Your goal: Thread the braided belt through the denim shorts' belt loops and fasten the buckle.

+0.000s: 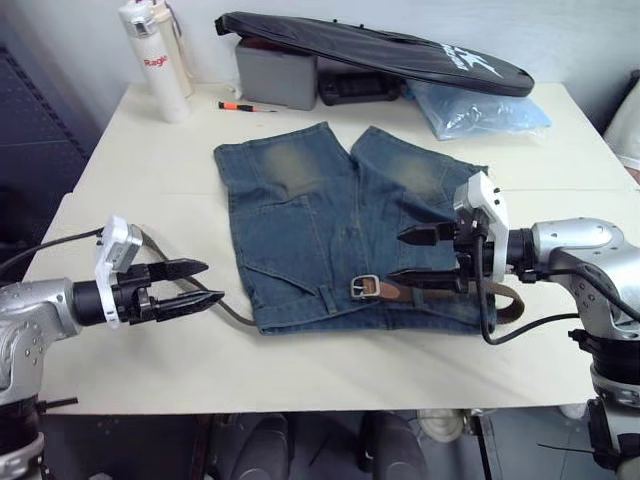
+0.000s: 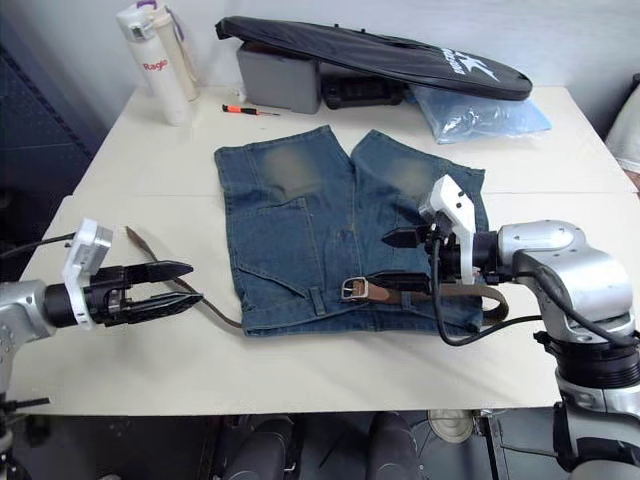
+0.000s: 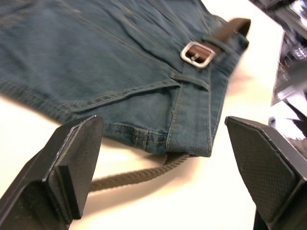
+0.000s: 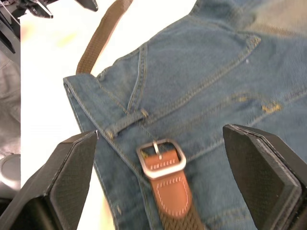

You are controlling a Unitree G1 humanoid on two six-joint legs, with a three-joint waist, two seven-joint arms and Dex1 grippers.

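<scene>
1. Woven brown strap, the braided belt (image 1: 440, 292) lies along the waistband of the denim shorts (image 1: 330, 225), at the table (image 1: 330, 360) edge nearest the robot. It looks light, limp and a little rough, so it should bend and drag rather than slide stiffly.
2. Its free end (image 2: 140, 245) trails out of the waistband's left corner toward ten o'clock across the bare table. At the right corner the strap loops round (image 1: 508, 303) and comes back along the front.
3. Silver and rigid, the buckle (image 4: 160, 158) sits on the front of the waistband beside a belt loop (image 4: 123, 125), with a tan leather tab (image 4: 170, 184) behind it. It is the one hard part, so it is a sound place to pinch; the tab may be slick.
4. Soft denim will bunch if the belt is pulled hard, so the shorts probably need pinning down near the loop being threaded.
5. The left gripper (image 1: 200, 285) hovers level at the shorts' nine o'clock, pointing at the waistband corner, jaws spread and empty above the trailing strap.
6. The right gripper (image 1: 420, 258) reaches in from three o'clock over the waistband, jaws wide apart above the strap just right of the buckle, holding nothing; its lower finger is clear of the belt.
</scene>
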